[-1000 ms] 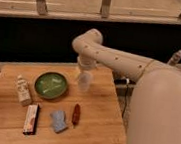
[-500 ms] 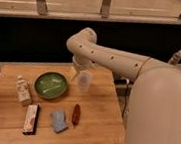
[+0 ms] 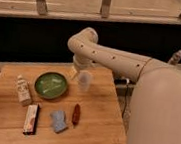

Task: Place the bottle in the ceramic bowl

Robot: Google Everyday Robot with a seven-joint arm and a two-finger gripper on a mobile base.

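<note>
- Camera view: a round, glossy green ceramic bowl [image 3: 51, 84] sits on a pale wooden slatted table [image 3: 101, 131].
- A pale translucent plastic cup stands just right of the bowl's rim. It is upright with its long axis vertical, and it is not in the bowl.
- The gripper [image 3: 83, 74] at the end of the smooth cream arm [image 3: 116, 60] is left of the cup, clear of it. It holds nothing. Its opening cannot be told.
- A small cream labelled bottle [image 3: 23, 90] stands left of the bowl.
- In front lie a flat red-and-white packet [image 3: 31, 119], a crumpled blue-grey cloth [image 3: 58, 121] and a slim red-brown oblong [image 3: 76, 113].
</note>
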